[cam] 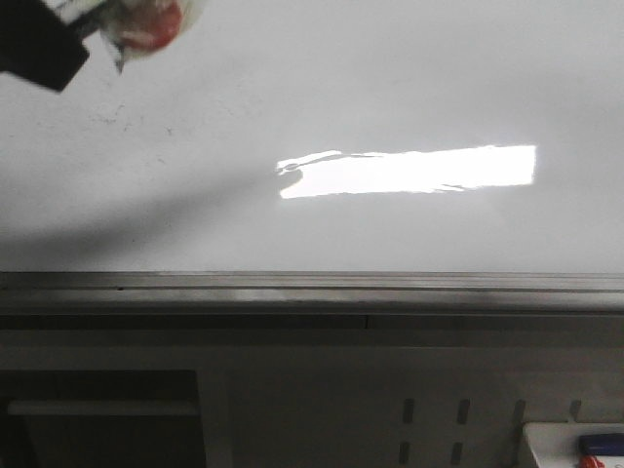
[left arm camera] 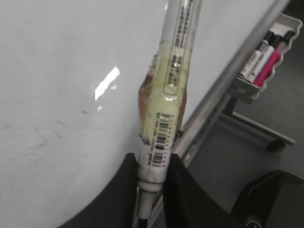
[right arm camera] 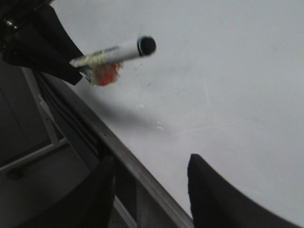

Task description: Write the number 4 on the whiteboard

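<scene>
Your left pincer [left arm camera: 154,183] is clamped on a taped marker [left arm camera: 166,109], held over the upper left of the whiteboard [cam: 390,88], whose grey rail [cam: 312,290] runs along its near edge. No 4 shows on the board, only faint smudges and glare. Your right pincer [right arm camera: 149,190] hangs spread, holding nothing.

The front view looks forward, close over the whiteboard [cam: 390,88], its grey rail [cam: 312,291] crossing the frame. The left wrist view looks along the marker [left arm camera: 166,114] in the left gripper [left arm camera: 152,185], close to the board. The right wrist view looks across the board past the right gripper [right arm camera: 149,190] and shares that marker.
</scene>
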